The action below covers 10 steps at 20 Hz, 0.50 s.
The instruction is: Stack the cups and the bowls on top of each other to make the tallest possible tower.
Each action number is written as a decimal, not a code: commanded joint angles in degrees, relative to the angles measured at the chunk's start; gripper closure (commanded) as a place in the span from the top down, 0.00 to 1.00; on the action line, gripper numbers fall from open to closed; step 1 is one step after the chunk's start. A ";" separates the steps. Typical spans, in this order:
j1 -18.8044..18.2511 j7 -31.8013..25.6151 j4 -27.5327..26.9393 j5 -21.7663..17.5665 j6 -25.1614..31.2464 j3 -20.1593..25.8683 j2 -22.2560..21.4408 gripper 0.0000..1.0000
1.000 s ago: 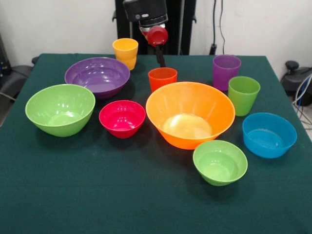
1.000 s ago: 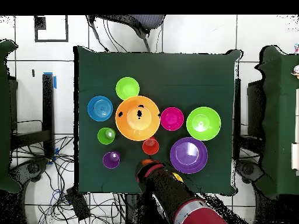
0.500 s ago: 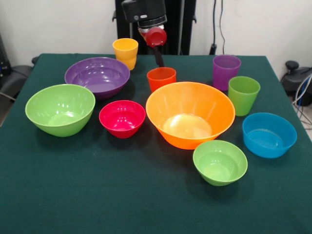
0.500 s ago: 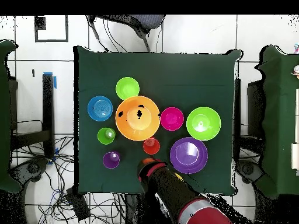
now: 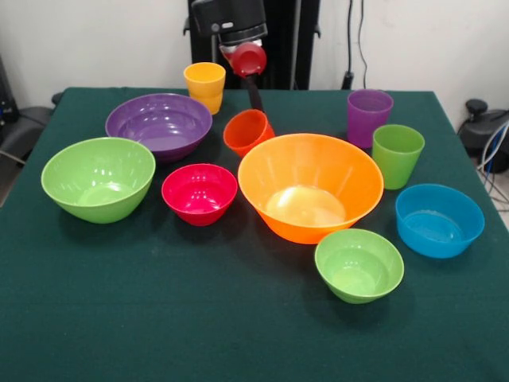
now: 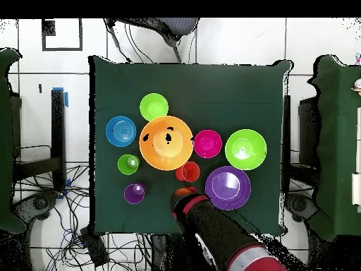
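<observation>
A red-orange cup tilts on the cloth between the purple bowl and the big orange bowl. My gripper reaches down to the cup's far rim and is shut on it; one dark finger shows. From overhead the gripper sits just below the cup. A large green bowl, magenta bowl, small green bowl and blue bowl stand open side up. The yellow cup, purple cup and green cup stand upright.
Everything rests on a dark green tablecloth. The tilted cup is hemmed in by the purple bowl on one side and the orange bowl on the other. Cables and floor tiles surround the table in the overhead view.
The red-orange cup stood upright before; now it leans and has shifted toward the purple bowl. The gripper moved the same way with it.
</observation>
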 commanded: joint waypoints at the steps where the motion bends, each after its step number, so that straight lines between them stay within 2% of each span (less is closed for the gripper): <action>1: -2.21 -1.42 1.03 1.04 4.13 7.64 -0.55 1.00; 7: -3.08 -0.99 1.51 1.59 4.60 9.37 -1.69 1.00; 10: -2.32 -1.08 1.08 1.93 3.19 8.11 -1.96 1.00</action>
